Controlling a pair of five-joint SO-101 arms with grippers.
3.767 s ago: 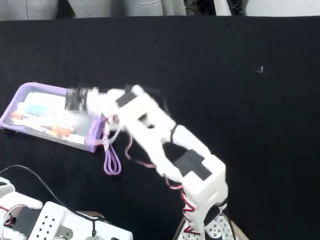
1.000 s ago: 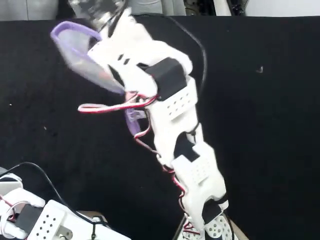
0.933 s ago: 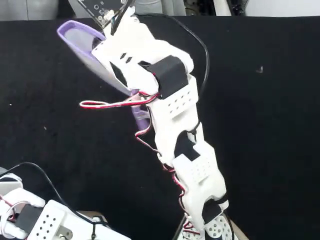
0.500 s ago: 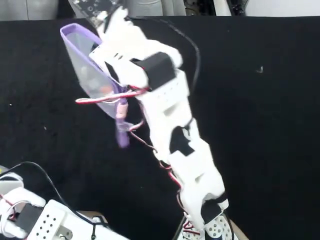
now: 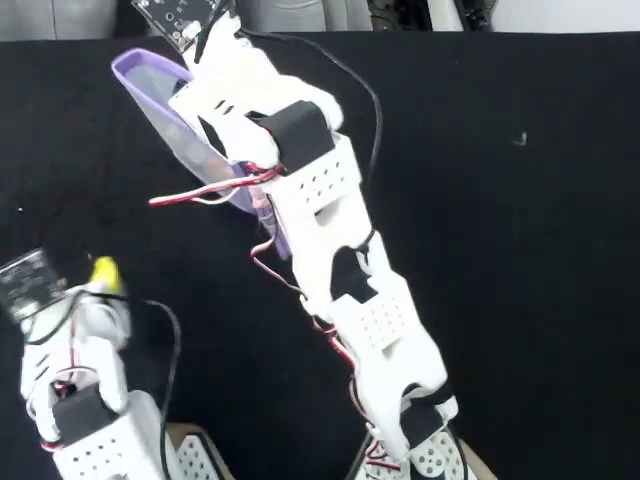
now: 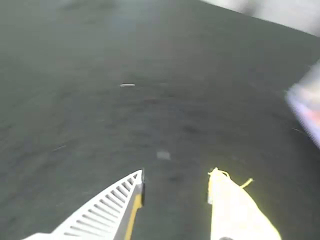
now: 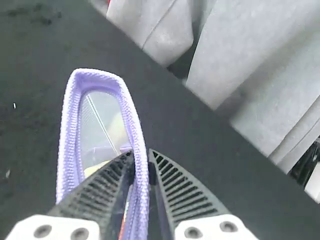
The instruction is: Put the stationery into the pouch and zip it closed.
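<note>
The clear pouch [image 5: 165,100] with purple trim hangs lifted above the black table, mouth end up and tilted. My right gripper [image 5: 205,120] is shut on its purple edge; in the right wrist view the fingers [image 7: 175,185] pinch the pouch's [image 7: 95,125] trim between them, gripper [image 7: 141,157]. Orange and pale stationery [image 5: 215,165] shows through the clear wall. A purple strap [image 5: 275,235] dangles below. My left gripper [image 5: 100,275] stands raised at the near left, well apart from the pouch. In its wrist view it [image 6: 175,180] is open with nothing between the fingers.
Black cloth [image 5: 520,250] covers the whole table. A small white scrap [image 6: 127,85] lies on the cloth ahead of the left gripper. Grey fabric shapes [image 7: 240,65] stand beyond the table's far edge. The right arm's white links [image 5: 370,320] cross the middle.
The right arm lifted the pouch off the table earlier and has now shifted it slightly up and left. The left arm has risen from its folded rest at the near left.
</note>
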